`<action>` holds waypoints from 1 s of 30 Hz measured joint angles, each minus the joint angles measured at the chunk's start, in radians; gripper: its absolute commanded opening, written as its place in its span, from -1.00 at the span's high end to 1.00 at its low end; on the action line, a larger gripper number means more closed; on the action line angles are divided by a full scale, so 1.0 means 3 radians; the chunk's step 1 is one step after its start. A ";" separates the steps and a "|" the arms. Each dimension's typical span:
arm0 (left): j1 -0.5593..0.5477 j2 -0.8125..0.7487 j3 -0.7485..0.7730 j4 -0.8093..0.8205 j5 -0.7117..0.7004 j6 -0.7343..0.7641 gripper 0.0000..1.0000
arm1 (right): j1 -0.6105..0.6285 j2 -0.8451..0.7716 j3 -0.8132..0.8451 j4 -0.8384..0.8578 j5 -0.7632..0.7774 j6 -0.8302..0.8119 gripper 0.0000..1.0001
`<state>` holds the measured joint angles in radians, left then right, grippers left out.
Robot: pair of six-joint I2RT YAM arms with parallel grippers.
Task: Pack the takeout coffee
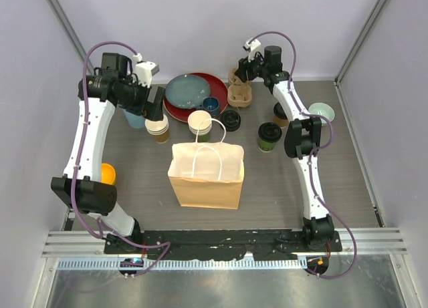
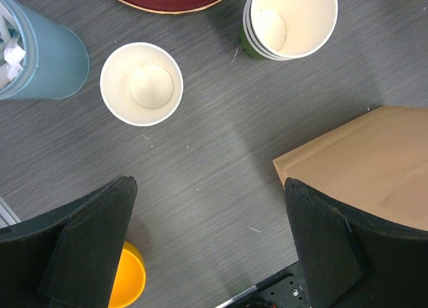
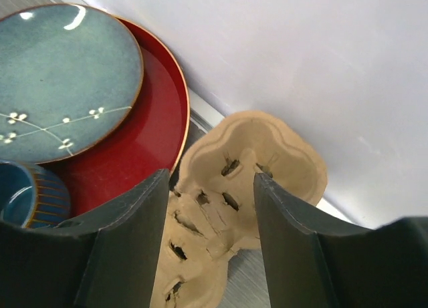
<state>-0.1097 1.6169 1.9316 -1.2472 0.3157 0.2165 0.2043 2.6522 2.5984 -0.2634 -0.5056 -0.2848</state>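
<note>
Grey wood-grain table (image 1: 137,188) is walled at back and sides; bare room is left beside the one paper bag (image 1: 206,174). Two cups are stood by the right arm (image 1: 304,168): green cup (image 1: 269,135), lidded, brown cup (image 1: 280,114). Left gripper (image 2: 207,188) is spread wide, empty; right gripper (image 3: 210,178) is parted over the cardboard carrier (image 3: 267,147).

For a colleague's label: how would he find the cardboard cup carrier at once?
Along the back wall sits a big red tray. Just right of it lies the cup carrier. Only it is beige moulded pulp with hollows.
</note>
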 measured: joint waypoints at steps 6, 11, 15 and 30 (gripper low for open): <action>0.0000 0.0000 -0.0011 -0.0004 0.0000 0.0001 -0.95 | -0.0020 0.0312 0.0037 0.0065 0.0024 0.0268 -0.18; 0.0000 0.0001 -0.0023 -0.0006 0.0000 0.0001 -0.95 | -0.0006 0.0416 0.0043 0.0076 0.0005 0.0284 0.03; 0.0000 0.0001 -0.0023 -0.0008 -0.0001 0.0003 -0.95 | 0.0022 0.0416 0.0058 0.0070 0.0017 0.0234 0.49; 0.0000 0.0024 -0.0024 -0.0009 0.0000 0.0015 -0.95 | 0.0057 0.0350 -0.0025 0.0031 0.0052 -0.0013 0.98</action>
<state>-0.1097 1.6241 1.9244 -1.2499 0.3157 0.2211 0.2214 2.7571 2.5908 -0.2543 -0.4900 -0.2886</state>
